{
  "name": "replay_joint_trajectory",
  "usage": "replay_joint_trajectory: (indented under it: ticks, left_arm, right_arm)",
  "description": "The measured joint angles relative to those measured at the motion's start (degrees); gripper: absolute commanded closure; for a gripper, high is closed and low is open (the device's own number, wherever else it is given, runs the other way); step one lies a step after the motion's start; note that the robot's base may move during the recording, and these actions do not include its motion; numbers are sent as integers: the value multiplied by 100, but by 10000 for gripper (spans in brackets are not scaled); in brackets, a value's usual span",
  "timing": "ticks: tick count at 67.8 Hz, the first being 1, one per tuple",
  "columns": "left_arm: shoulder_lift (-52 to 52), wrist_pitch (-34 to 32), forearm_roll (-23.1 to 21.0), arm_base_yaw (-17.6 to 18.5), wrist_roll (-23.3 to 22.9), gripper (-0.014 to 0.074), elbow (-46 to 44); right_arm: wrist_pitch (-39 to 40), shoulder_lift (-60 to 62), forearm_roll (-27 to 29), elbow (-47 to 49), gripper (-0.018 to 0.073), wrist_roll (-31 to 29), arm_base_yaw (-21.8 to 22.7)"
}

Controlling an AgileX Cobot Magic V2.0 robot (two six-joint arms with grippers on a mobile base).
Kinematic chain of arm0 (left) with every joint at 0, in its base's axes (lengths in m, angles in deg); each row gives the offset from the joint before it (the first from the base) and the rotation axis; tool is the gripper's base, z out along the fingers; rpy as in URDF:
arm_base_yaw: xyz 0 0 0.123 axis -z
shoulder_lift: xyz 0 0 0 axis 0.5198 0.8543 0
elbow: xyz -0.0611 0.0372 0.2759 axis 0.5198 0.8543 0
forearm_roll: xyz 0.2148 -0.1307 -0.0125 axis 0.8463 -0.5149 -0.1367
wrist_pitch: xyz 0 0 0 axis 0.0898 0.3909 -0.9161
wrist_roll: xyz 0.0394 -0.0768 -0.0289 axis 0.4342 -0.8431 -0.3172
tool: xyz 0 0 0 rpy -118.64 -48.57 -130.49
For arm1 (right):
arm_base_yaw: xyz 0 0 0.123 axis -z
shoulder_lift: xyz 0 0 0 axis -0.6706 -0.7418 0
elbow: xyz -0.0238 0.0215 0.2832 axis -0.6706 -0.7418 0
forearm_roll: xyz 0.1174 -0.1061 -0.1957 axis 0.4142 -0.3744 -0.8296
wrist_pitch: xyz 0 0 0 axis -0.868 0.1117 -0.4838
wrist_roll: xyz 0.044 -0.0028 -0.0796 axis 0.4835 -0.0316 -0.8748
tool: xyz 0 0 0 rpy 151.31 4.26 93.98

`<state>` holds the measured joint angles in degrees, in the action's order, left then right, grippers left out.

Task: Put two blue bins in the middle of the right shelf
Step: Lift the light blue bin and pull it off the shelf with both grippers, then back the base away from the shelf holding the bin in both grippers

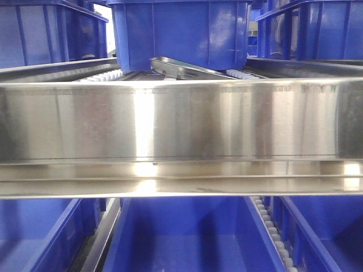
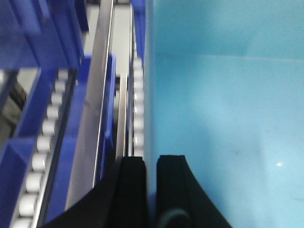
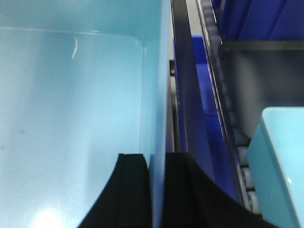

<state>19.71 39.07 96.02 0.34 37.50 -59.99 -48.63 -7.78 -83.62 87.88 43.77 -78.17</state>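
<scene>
As both wrist views show, one pale sky-blue rectangular plastic bin [image 2: 223, 118] is held between the two arms.

The left end effector [image 2: 151, 164] is clenched on the bin's left wall, with one black finger inside and one outside. The right end effector [image 3: 156, 161] grasps the bin's right wall in the same way.

Just left of the held bin run a steel rail [image 2: 99, 95] and a line of white rollers [image 2: 138, 104]. Whether the bin's base rests on anything cannot be told.

A second pale sky-blue plastic bin [image 3: 280, 161] stands near and to the right, apart from the first, beside a roller track [image 3: 242, 156].

In the front view, a stainless-steel rack level with a tall brushed-metal front lip [image 1: 181, 122] spans the frame. A dark blue plastic crate [image 1: 181, 34] stands behind it on the far side, and more dark blue crates [image 1: 187, 232] sit below.
</scene>
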Motion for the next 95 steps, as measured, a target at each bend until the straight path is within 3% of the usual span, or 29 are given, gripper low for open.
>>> replay_joint_trajectory:
  ticks: [20, 95]
  left_arm:
    - [0, 11, 91, 32, -22, 707, -225]
    - [0, 11, 91, 32, -32, 707, -225]
  right_arm:
    - [34, 18, -78, 410, 721, 0, 0]
    - [387, 18, -314, 423, 721, 0, 0]
